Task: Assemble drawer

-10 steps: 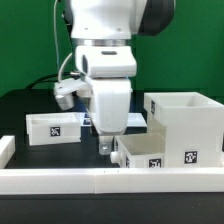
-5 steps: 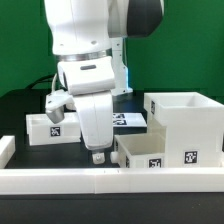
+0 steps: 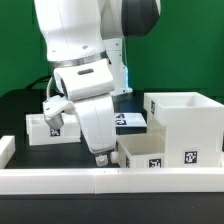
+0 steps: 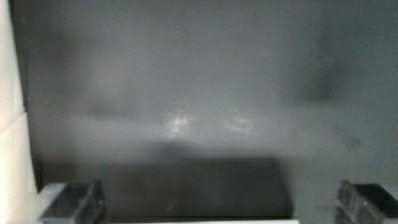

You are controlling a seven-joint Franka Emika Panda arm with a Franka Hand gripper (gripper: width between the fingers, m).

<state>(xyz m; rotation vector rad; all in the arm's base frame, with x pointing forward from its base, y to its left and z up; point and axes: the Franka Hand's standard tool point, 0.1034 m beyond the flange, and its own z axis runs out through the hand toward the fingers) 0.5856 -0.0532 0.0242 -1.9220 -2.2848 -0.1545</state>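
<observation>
The large white cube housing stands at the exterior view's right, open side up, tags on its front. One shallow white tray sits at its left side by the rail. The second tray stands at the left, partly hidden behind the arm. My gripper hangs tilted just above the table, a little left of the front tray and apart from it. In the wrist view my gripper is open and empty, its fingers wide apart over bare dark table.
The low white rail runs along the table's front edge, just ahead of my gripper. The marker board lies flat behind the arm. A white edge shows at the side of the wrist view.
The arm has come down a little beside the front tray, and now leans more. The gripper stays low and open. The trays and housing have not moved.
</observation>
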